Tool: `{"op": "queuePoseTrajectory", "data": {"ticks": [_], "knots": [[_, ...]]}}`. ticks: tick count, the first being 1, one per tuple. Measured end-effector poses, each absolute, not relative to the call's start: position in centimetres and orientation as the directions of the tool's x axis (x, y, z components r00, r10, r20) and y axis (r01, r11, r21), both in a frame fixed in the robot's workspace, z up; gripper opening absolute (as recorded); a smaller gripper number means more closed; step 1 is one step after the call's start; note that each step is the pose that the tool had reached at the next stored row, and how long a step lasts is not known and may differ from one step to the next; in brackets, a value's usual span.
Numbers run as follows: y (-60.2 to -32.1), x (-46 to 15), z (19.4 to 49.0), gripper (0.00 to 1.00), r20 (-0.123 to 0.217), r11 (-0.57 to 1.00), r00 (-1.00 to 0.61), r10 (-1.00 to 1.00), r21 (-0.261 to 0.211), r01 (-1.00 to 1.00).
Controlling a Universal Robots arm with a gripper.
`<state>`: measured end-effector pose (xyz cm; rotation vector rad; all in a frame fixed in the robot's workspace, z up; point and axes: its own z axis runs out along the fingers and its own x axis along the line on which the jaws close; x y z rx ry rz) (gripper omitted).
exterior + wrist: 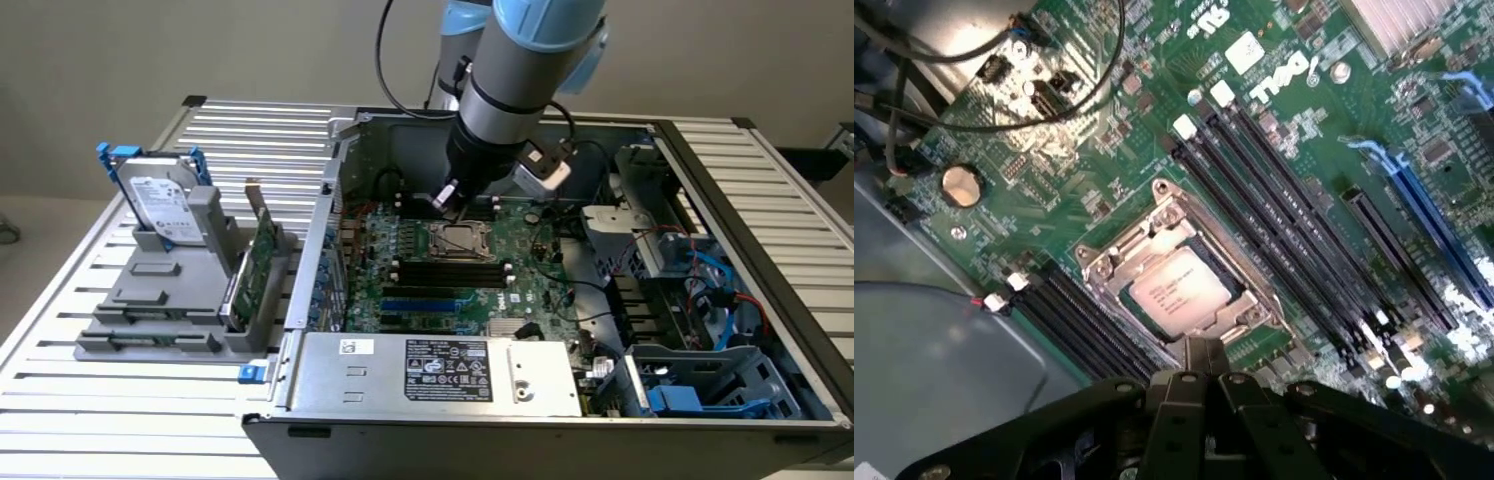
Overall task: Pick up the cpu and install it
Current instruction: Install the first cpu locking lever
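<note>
Our closed black gripper (1199, 352) hovers just over the square silver-topped cpu (1179, 290) seated in its metal-framed socket (1122, 250); our exterior view adds the open grey computer case (747, 200).

The cpu (1181, 291), a small flat square chip with a silver-grey metal top and a pale rim, lies flat and face up, seated inside the metal frame of its socket on the green motherboard. Faint printed text marks its top. In the exterior view it (463, 240) sits near the board's middle, just above the black memory slots.
</note>
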<state>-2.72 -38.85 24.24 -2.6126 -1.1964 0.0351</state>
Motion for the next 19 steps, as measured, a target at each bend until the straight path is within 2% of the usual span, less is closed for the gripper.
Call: {"op": "queuePoseTrajectory", "data": {"ticks": [11, 19], "knots": [[-40.7, -3.3, 25.7, 0.11, 0.088, -0.633, 0.669, 0.738, -0.251, 0.732], [-42.7, -3.5, 25.6, 0.11, 0.088, -0.636, 0.671, 0.736, -0.25, 0.73]]}}
